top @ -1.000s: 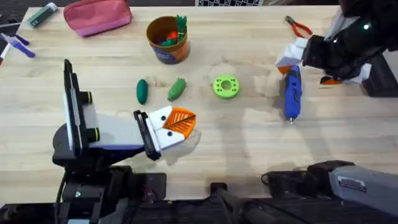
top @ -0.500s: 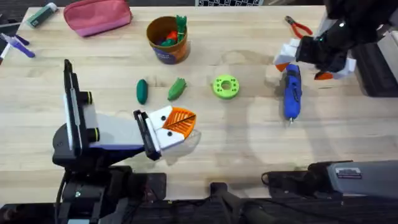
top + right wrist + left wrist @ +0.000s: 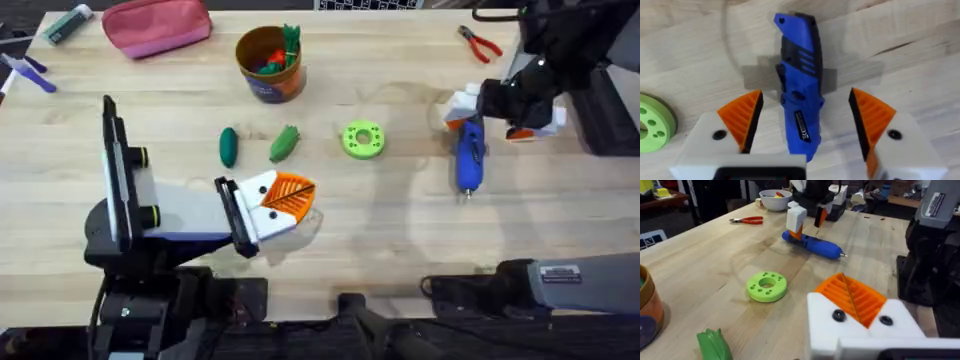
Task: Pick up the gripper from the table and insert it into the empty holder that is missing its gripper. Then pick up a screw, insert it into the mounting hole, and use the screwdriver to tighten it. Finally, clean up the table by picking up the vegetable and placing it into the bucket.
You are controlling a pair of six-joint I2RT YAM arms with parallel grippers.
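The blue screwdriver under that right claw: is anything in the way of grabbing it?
Nothing visible is. The right gripper is open, with an orange pad on either side of the screwdriver, which lies flat on the bare table.

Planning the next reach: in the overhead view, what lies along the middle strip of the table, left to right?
Dark green vegetable → light green vegetable → green disc → screwdriver, with the right claw open over its far end.
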